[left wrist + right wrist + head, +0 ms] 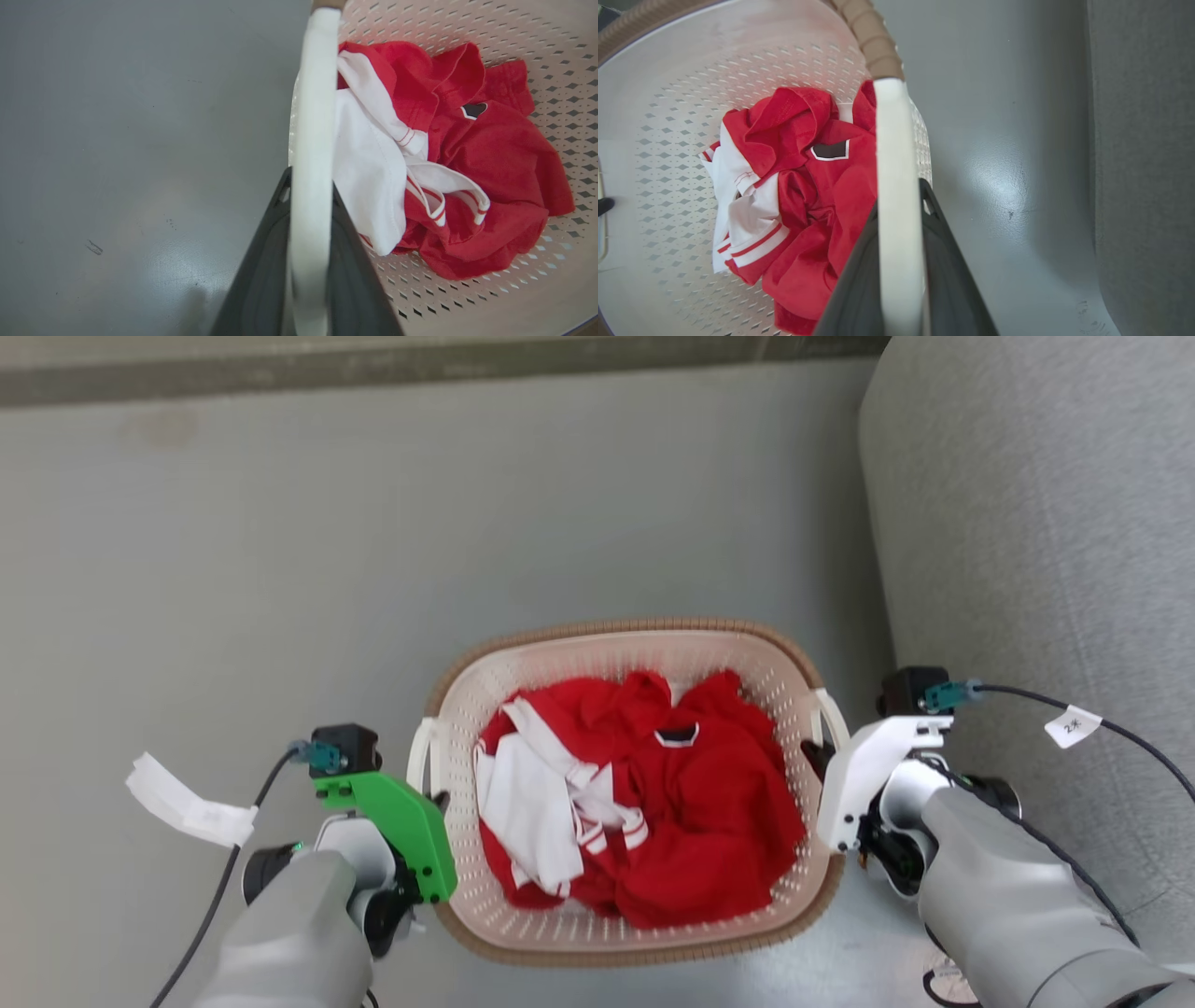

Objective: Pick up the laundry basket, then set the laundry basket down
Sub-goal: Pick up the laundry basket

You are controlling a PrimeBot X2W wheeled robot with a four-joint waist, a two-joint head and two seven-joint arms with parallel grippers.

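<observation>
A white paper tag (187, 807) hung from the cable at the far left, beside the green-mounted left gripper (437, 800). In the left wrist view, its two dark fingers (261, 261) were pressed against either side of the white left loop handle (313, 116), pinching it. The laundry basket (616, 628) sat centre frame on or just above the grey floor (280, 569), directly in front of the robot and between both arms; whether its base touched the floor could not be told. Crumpled red clothes (709, 821) with a white garment (523, 812) on their left side filled its bottom. At the right side, the white-mounted right gripper (814, 756) was clamped in the same way on the right loop handle (834, 714), one finger on each side. A second tag (1072, 725) marked its cable, near a grey fabric-covered piece of furniture (1046, 523) at the far right.
</observation>
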